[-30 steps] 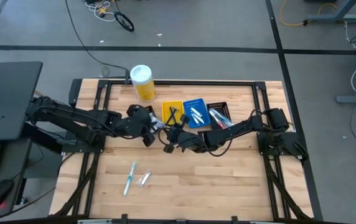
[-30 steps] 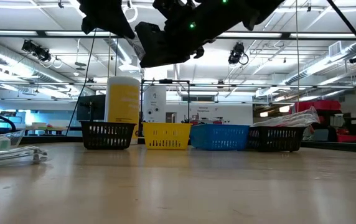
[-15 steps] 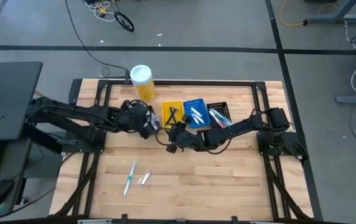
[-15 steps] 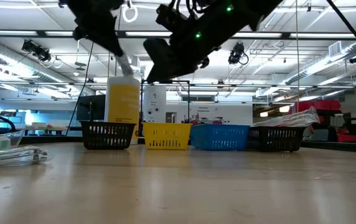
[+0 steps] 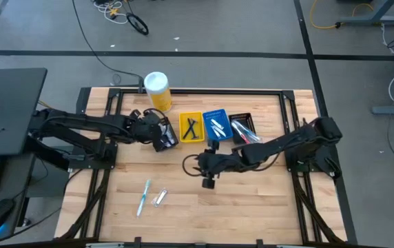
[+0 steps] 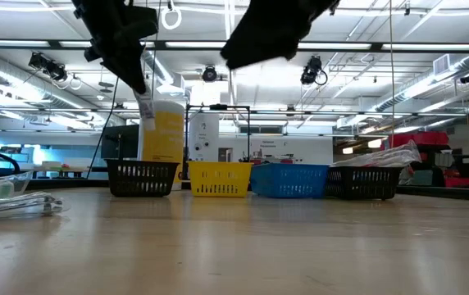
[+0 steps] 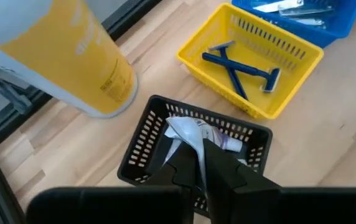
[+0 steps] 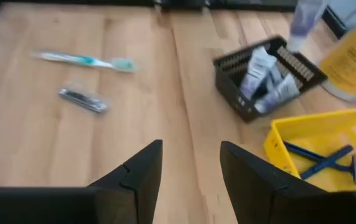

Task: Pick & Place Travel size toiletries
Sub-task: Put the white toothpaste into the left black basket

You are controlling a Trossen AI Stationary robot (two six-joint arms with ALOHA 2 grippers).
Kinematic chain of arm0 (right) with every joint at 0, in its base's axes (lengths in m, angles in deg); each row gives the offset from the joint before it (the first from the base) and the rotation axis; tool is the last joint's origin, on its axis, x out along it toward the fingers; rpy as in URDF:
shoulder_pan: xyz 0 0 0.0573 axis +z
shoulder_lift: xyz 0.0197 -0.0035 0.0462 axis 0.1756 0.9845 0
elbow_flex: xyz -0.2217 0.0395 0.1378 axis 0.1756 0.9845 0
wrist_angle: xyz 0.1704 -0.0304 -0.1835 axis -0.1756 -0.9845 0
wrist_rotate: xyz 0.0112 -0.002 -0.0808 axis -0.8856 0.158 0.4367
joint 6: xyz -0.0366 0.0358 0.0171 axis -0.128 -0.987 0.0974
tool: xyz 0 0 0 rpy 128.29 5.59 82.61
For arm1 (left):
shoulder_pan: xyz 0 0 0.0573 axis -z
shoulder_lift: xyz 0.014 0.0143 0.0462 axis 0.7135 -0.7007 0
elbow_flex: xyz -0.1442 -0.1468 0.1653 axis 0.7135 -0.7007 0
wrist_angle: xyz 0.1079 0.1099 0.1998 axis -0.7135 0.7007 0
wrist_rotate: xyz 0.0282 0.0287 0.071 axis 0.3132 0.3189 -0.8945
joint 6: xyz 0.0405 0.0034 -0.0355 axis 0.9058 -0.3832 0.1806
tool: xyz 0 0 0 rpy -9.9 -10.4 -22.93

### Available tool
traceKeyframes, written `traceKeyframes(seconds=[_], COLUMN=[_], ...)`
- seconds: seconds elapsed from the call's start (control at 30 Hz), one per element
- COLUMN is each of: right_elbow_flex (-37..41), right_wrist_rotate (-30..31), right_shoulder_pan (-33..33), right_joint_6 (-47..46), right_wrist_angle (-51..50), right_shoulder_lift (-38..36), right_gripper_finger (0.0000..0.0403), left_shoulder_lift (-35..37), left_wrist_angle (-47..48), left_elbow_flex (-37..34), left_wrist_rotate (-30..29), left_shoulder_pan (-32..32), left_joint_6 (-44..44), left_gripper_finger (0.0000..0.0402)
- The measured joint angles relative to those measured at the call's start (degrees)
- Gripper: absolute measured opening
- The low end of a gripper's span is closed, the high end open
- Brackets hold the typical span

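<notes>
My left gripper (image 5: pixel 161 135) is shut on a white toiletry tube (image 7: pixel 189 133) and hovers over the left black bin (image 7: pixel 139 149), which holds several white tubes (image 8: pixel 260 70). In the low view the tube (image 6: pixel 144 108) hangs below that gripper. My right gripper (image 5: pixel 208 178) is open and holds nothing, above the bare wood at mid-table (image 8: pixel 190 180). A teal toothbrush (image 5: pixel 143 196) and a small wrapped dark item (image 5: pixel 160 198) lie flat on the table toward the near left; both show in the right wrist view, toothbrush (image 8: pixel 81 59) and wrapped item (image 8: pixel 83 99). My left gripper pinches the white tube between its two fingers (image 7: pixel 218 168), by the crumpled end (image 7: pixel 198 144) nearest them. The fingers come from above, slanting down. The tube is lifted clear and hangs below the fingertips over the black bin's opening.
A yellow bin (image 5: pixel 191 127) holds blue razors (image 7: pixel 237 62); beside it stand a blue bin (image 5: pixel 216 124) and a second black bin (image 5: pixel 244 128). The tall yellow canister (image 5: pixel 157 91) stands behind the left bin. Bare wood spreads across the near half of the table.
The two grippers, close together a second ago, have drawn apart. My left gripper has carried the tube toward the table's left and far edge, over the black bin. My right gripper has pulled back toward the near edge.
</notes>
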Motion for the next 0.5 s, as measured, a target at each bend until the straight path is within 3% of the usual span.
traceKeyframes(seconds=[0.2,0.37,0.5], right_elbow_flex=[0.0,0.0,0.0], right_wrist_rotate=[-1.2,-9.9,-11.9], right_shoulder_pan=[1.7,1.8,1.7], right_joint_6=[0.7,-1.9,-4.2], right_wrist_angle=[-0.9,-3.4,-7.3], right_shoulder_lift=[-2.8,-3.1,-2.6], right_gripper_finger=[0.0172,0.0178,0.0192], left_shoulder_lift=[-4.4,-8.2,-10.3], left_wrist_angle=[-3.3,-3.3,-3.5], left_elbow_flex=[-3.5,-4.3,-4.3], left_wrist_rotate=[1.5,0.7,-1.0], left_shoulder_pan=[0.0,-0.2,-0.5], left_joint_6=[-0.7,-4.8,-3.4], left_gripper_finger=[0.0022,0.0029,0.0043])
